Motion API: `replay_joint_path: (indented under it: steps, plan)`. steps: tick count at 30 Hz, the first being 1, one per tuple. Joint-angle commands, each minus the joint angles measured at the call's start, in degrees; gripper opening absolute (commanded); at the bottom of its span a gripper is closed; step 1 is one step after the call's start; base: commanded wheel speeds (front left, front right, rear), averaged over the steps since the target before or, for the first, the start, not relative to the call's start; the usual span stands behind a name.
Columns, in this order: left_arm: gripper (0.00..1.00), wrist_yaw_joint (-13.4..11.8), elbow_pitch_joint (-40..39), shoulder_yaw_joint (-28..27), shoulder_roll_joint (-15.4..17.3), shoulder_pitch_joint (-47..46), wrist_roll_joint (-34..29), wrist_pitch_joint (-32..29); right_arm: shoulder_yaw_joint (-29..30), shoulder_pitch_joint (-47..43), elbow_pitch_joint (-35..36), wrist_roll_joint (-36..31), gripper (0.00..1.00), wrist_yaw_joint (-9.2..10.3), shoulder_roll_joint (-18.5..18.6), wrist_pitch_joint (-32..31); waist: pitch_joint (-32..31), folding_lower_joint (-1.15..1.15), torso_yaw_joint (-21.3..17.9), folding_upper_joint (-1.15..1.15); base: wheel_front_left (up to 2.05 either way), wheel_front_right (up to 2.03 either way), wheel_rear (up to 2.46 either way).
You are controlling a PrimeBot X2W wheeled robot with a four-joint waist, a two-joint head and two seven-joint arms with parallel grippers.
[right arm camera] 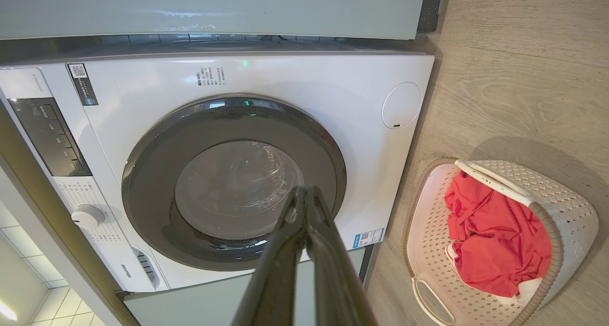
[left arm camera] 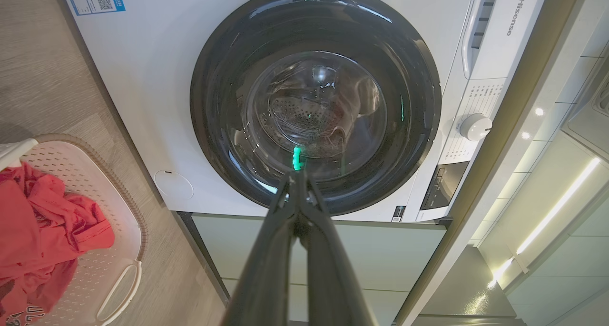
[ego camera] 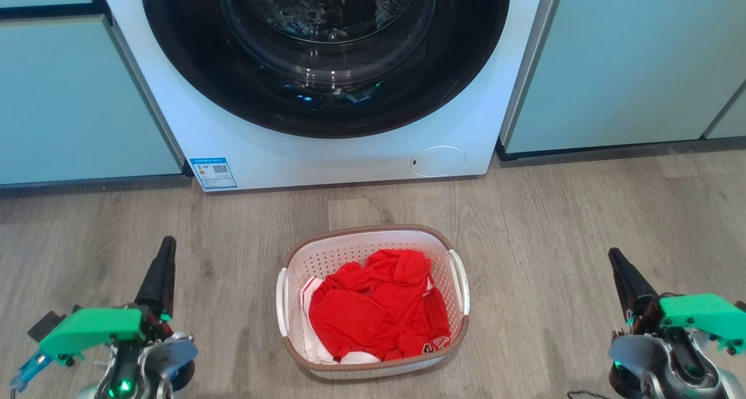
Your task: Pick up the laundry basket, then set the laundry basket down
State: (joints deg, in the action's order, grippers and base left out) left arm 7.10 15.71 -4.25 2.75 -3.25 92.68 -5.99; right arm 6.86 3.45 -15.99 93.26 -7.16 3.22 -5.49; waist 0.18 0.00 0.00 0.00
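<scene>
The laundry basket [ego camera: 326, 262] stands on the wooden floor in front of the washer, white and perforated with a brown rim and white side handles, holding red clothing [ego camera: 379, 306]. My left gripper [ego camera: 168, 243] hangs at the lower left, well left of the basket, shut and empty. At the lower right, my right gripper [ego camera: 613, 256] is also shut and empty, well right of the basket. The left wrist view shows the basket [left arm camera: 114, 207] at its left edge beside the closed left gripper [left arm camera: 297, 176]. The right wrist view has the basket [right arm camera: 571, 207] at its right and the closed right gripper [right arm camera: 304, 190].
A white front-loading washer [ego camera: 349, 148] with a dark round door [ego camera: 326, 55] stands just behind the basket. Pale green cabinet fronts [ego camera: 629, 61] flank it on both sides. Bare wooden floor [ego camera: 553, 224] lies around the basket.
</scene>
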Motion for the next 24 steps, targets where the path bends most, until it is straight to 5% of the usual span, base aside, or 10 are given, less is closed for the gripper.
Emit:
replay_joint_path:
  steps: [1,24]
  plan:
    - [0.0,0.4,-1.7,-2.0,0.4,-2.9,-0.3,-0.3,-1.1,2.7,2.0,-0.5,0.0,-0.33,0.2,-0.4,0.0,0.0,0.0,0.0,0.0,0.0,0.0]
    - [0.0,0.4,-1.7,-2.1,0.3,-2.9,-0.4,-0.4,-0.8,2.7,2.0,-0.7,0.0,-0.33,0.0,-0.6,0.0,0.0,0.0,0.0,0.0,0.0,0.0]
